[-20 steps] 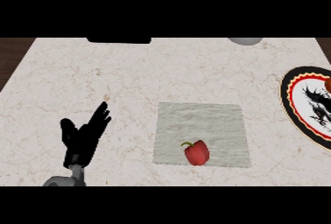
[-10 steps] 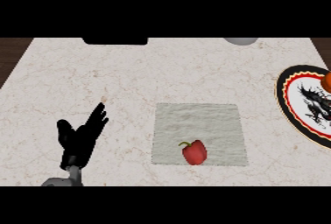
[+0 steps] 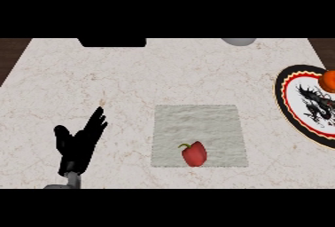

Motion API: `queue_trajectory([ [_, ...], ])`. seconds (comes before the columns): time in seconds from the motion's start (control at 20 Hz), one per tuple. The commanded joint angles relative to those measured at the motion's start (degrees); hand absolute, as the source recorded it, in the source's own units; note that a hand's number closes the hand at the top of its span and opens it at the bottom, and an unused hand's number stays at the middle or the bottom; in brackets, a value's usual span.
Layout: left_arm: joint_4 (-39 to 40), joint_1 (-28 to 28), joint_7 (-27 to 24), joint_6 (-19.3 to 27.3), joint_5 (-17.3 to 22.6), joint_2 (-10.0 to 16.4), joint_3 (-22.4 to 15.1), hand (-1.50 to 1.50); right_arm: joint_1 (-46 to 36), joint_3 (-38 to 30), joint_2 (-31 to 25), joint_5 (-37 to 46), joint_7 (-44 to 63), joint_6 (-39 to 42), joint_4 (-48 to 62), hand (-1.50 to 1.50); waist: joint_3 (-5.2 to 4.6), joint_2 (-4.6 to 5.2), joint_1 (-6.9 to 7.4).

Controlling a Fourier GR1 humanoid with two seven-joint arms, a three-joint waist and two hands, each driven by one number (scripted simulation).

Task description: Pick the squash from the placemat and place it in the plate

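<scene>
A red pepper-like vegetable [image 3: 194,154] with a green stem lies on the near part of the grey placemat [image 3: 200,124] at the counter's middle. At the right edge sits a plate [image 3: 302,111] with a dark scalloped rim and a black dragon drawing. An orange rounded thing [image 3: 329,81] shows on the plate's far right side, cut off by the view's edge. My left hand [image 3: 77,146] stands open at the lower left, fingers straight and pointing up, well apart from the placemat. The right hand does not show.
A black object [image 3: 112,42] lies at the counter's back edge, and a grey rounded thing [image 3: 239,41] sits at the back right. Dark wood [image 3: 13,53] shows beyond the counter's far left corner.
The orange thing has come further into view at the plate's right edge. My left hand has sunk slightly toward the lower left. The red vegetable has not moved.
</scene>
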Motion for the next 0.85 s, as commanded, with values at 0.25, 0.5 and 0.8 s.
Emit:
queue_trajectory([
  [0.25,1.5,0.6,0.8,-2.9,2.1,2.2,3.2,0.00,13.6,4.4,5.1,-0.1,-2.4,3.5,-9.9,-1.50,-0.33,-0.06,-0.73],
  [0.5,2.6,-1.5,1.8,-1.2,0.0,0.4,2.0,0.00,23.6,5.4,6.7,-1.6,0.4,5.2,-21.8,-1.50,-0.34,-0.04,-1.02],
  [0.8,0.9,0.7,1.3,-0.2,-1.2,-0.8,2.3,0.00,30.7,5.1,11.4,-4.0,7.2,2.3,-37.0,-1.50,-0.27,0.06,-0.51],
])
